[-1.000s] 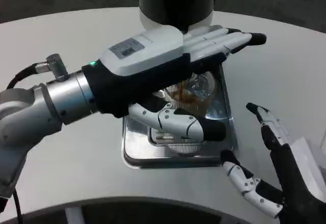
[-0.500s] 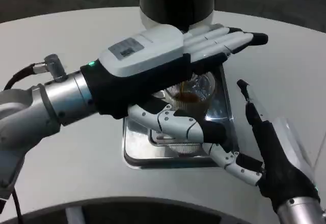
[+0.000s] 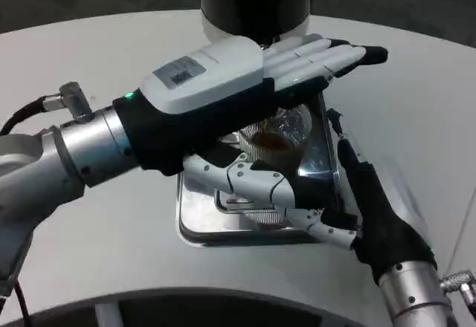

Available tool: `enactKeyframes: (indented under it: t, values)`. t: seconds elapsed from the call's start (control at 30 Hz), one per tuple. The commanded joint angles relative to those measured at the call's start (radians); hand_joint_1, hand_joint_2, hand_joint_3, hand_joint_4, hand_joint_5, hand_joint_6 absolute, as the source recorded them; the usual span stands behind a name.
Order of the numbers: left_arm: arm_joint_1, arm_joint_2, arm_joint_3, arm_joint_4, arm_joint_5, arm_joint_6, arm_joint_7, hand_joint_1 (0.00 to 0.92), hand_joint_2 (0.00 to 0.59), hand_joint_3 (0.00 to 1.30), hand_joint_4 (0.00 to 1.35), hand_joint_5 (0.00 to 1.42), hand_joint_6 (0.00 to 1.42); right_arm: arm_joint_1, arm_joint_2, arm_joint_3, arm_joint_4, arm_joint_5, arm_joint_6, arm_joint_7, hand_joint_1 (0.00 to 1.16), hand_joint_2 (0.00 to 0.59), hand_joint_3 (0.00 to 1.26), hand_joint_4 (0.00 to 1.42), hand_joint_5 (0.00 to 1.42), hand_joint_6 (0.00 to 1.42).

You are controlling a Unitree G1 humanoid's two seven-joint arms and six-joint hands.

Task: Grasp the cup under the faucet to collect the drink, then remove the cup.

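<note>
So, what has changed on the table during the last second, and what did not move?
The right hand came closer to the drip tray, beside the cup, fingers apart, holding nothing. The left hand stays above the cup under the dispenser. The cup keeps its brown drink.

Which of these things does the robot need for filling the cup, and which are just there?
Needed:
cup, with brown drink in it
dispenser above the cup
left hand, above the cup
right hand, open beside the tray

Just there:
metal drip tray
white table
</note>
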State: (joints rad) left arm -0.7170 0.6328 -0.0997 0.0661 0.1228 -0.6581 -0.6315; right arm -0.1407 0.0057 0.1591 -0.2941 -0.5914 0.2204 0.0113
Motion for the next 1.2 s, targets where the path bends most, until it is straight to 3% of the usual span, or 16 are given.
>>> enactKeyframes:
  t: [0.03,0.23,0.5,0.6,1.2]
  values:
    - [0.023,0.013,-0.010,-0.017,-0.006,0.005,-0.016,0.000,0.115,0.00,0.00,0.00,0.00,-0.034,0.003,0.016,0.050,0.019,-0.024,-0.046,0.69,0.188,0.00,0.00,0.00,0.00]
    - [0.026,0.018,-0.008,-0.024,-0.005,0.009,-0.019,0.000,0.118,0.00,0.00,0.00,0.00,-0.070,0.008,0.040,0.116,0.025,-0.047,-0.098,0.70,0.187,0.00,0.00,0.00,0.00]
    - [0.038,0.025,-0.004,-0.042,-0.012,0.020,-0.021,0.000,0.120,0.00,0.00,0.00,0.00,-0.110,0.046,0.054,0.203,0.061,-0.052,-0.151,0.71,0.181,0.00,0.00,0.00,0.00]
    - [0.042,0.032,-0.002,-0.047,-0.014,0.023,-0.021,0.000,0.143,0.00,0.00,0.00,0.00,-0.128,0.045,0.060,0.239,0.065,-0.081,-0.176,0.71,0.180,0.00,0.00,0.00,0.00]
    - [0.064,0.061,0.017,-0.068,-0.026,0.033,-0.020,0.000,0.157,0.00,0.00,0.00,0.00,-0.252,0.078,0.036,0.456,0.178,-0.152,-0.249,0.73,0.183,0.00,0.00,0.00,0.00]
